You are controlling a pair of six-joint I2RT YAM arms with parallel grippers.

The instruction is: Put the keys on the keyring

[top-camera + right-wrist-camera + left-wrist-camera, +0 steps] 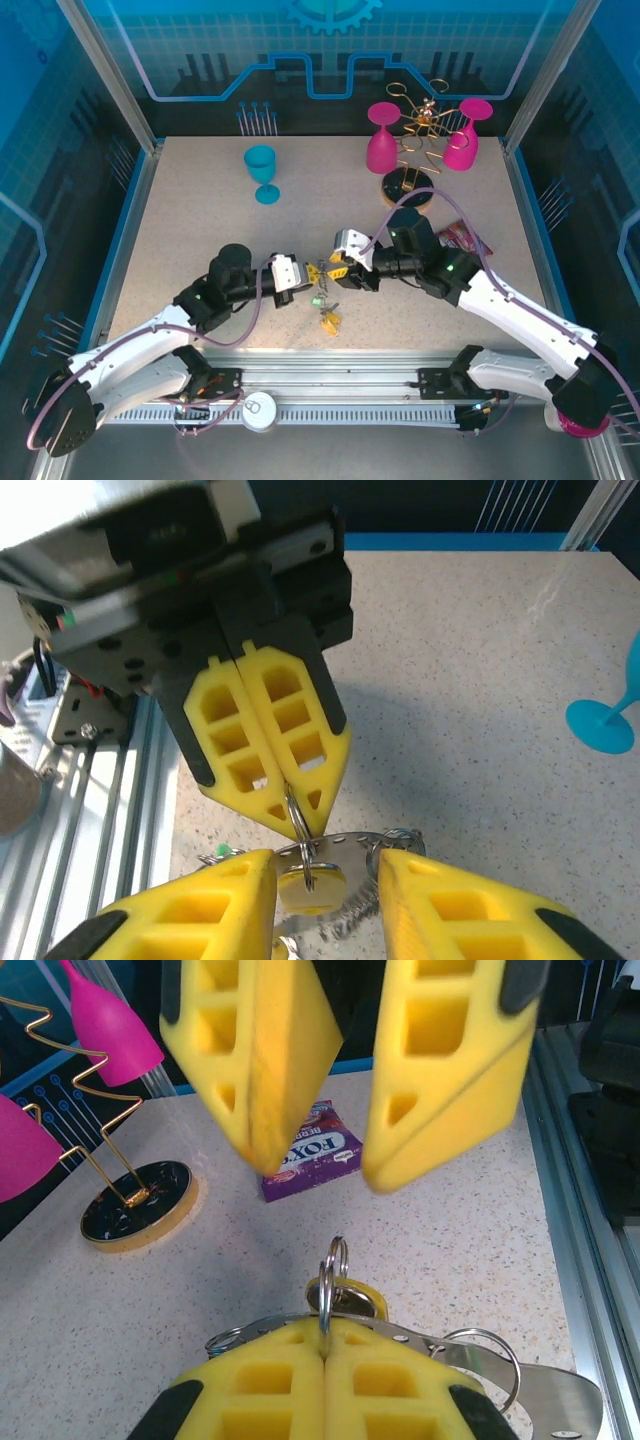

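Note:
My left gripper [325, 1335] is shut on a small split ring [333, 1270] that carries a yellow-headed key [350, 1298]. That ring sits against the flat silver band of the keyring [540, 1385], which hangs well above the table. My right gripper [325, 865] is open, one finger on each side of the yellow key [312, 890] and the keyring band [350, 845]. The left gripper [298, 820] points at it from the side. In the top view both grippers [313, 272] [335, 265] meet tip to tip at table centre, with more keys [325, 312] dangling below them.
A blue goblet [262, 170] stands at the back left. Two pink goblets [382, 140] hang on a gold wire rack [420, 130] with a round wooden base [135, 1205] at the back right. A purple candy box [310, 1155] lies near the right arm. An aluminium rail [340, 375] runs along the front.

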